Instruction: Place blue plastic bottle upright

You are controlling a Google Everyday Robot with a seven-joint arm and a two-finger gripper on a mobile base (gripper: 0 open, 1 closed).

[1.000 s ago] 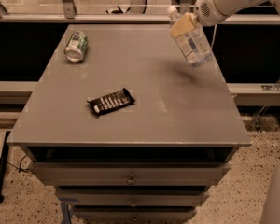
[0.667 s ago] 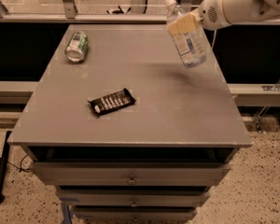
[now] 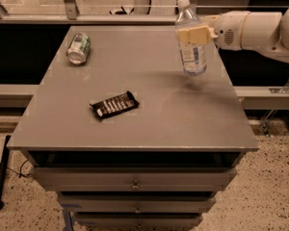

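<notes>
One pale label point(image 3: 193, 57) on the blue plastic bottle point(image 3: 186, 18) carries print too blurred to read. The gripper point(image 3: 193, 34) is clamped on the bottle's upper body, with the cap above the fingers and the base hanging below, seemingly just off the table point(image 3: 159, 124). The green-and-silver can point(image 3: 78, 48) and a dark wrapped bar point(image 3: 114, 104) with illegible white lettering lie well away from the gripper.

drink can point(image 3: 78, 47) on its side, far-left | dark snack wrapper point(image 3: 114, 104) flat, mid-left | grey table point(image 3: 192, 124), drawers point(image 3: 135, 179) below
</notes>
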